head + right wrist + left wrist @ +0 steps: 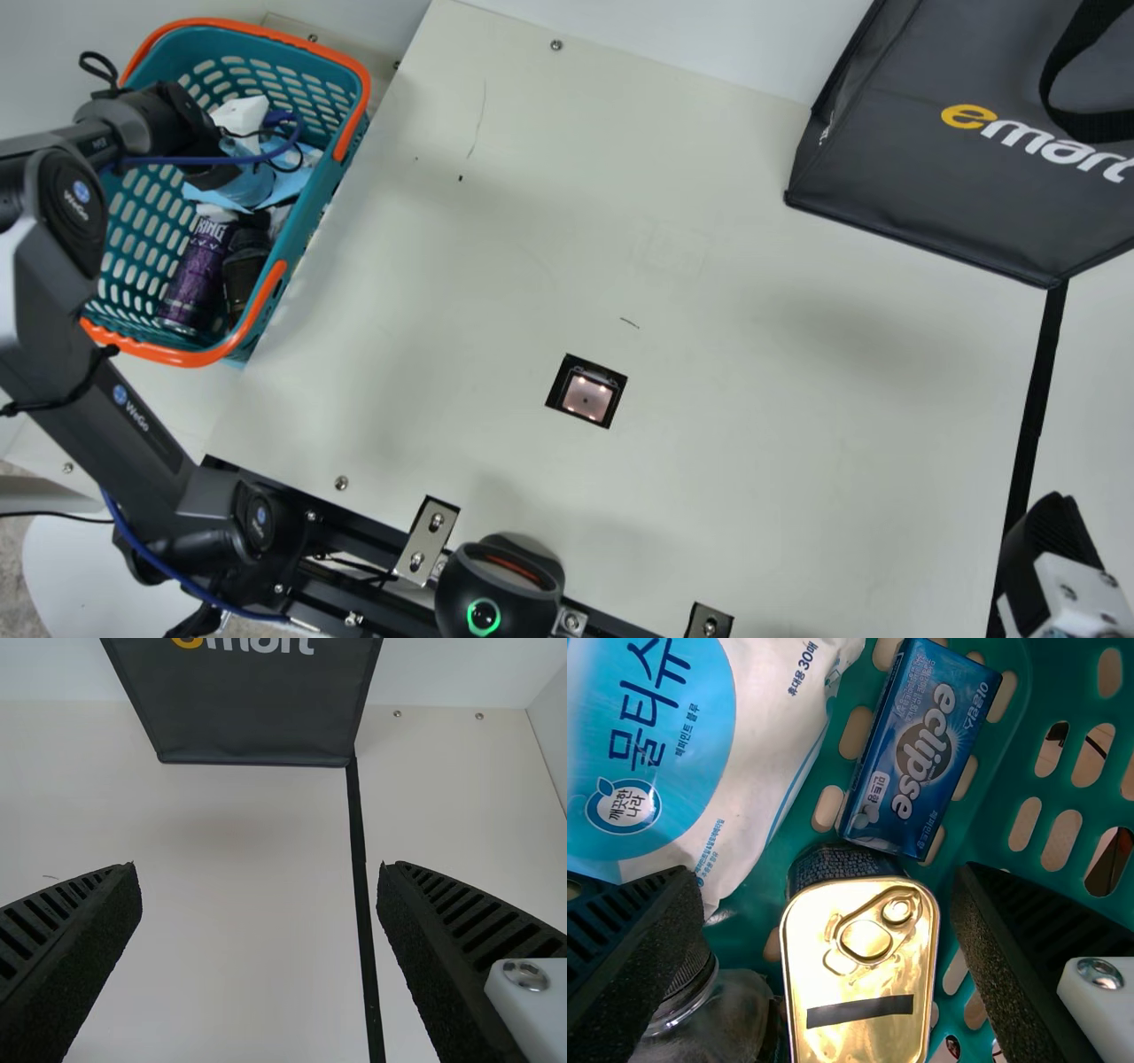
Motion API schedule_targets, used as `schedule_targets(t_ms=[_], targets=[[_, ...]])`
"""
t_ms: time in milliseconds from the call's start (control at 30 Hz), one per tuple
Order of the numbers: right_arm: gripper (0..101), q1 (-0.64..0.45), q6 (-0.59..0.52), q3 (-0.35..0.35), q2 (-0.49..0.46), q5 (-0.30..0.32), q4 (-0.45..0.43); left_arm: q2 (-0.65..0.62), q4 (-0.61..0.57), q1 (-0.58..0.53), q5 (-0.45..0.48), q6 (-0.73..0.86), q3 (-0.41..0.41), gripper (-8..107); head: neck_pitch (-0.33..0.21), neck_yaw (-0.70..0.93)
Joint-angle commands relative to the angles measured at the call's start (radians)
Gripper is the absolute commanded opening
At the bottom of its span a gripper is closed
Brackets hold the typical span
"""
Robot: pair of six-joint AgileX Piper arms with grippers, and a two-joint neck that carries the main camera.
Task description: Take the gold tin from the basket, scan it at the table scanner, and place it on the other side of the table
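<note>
The gold tin (859,988) lies inside the teal basket (177,357) with orange rim, which is at the far left of the scene, and its pull tab faces up to the camera of the left wrist. The left gripper (211,170) is lowered into this basket, and its two fingers are spread apart, one on each side of the tin, grasping nothing. The place around the tin is rather crowded: a clear jar (709,1019) is close beside it, partly under one finger, and the same finger covers an edge of the white and blue wipes pack (673,753). Beyond the tab end there is a dark textured thing (837,862), and next to it a blue mint box (921,749) lies on the basket floor. In the nearer part of the basket, the main view shows a purple can (197,275) and a dark container (244,275) side by side. The table scanner (586,397) is set in the cream table (753,443), near the middle, and nothing stands over it. At the far right there is a big black bag (930,133), from which a black strip (1032,416) runs toward the near side. The right gripper (1050,523) is at the near right, also released, with fingers wide apart and nothing between them
</note>
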Motion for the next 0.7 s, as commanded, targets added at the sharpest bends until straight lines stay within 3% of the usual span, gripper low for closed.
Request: schedule_targets(t_ms=[0, 633, 667], targets=[[95, 0.0, 0.0, 0.0, 0.0, 0.0, 0.0, 0.001, 0.0, 0.001, 0.0, 0.006, 0.0, 90, -0.027, 0.002], [95, 0.0, 0.0, 0.0, 0.0, 0.0, 0.0, 0.013, -0.013, 0.004, 0.019, 0.064, -0.016, 90, -0.027, 0.002], [95, 0.0, 0.0, 0.0, 0.0, 0.0, 0.0, 0.013, -0.014, 0.004, 0.021, 0.066, -0.017, 83, -0.027, 0.002]])
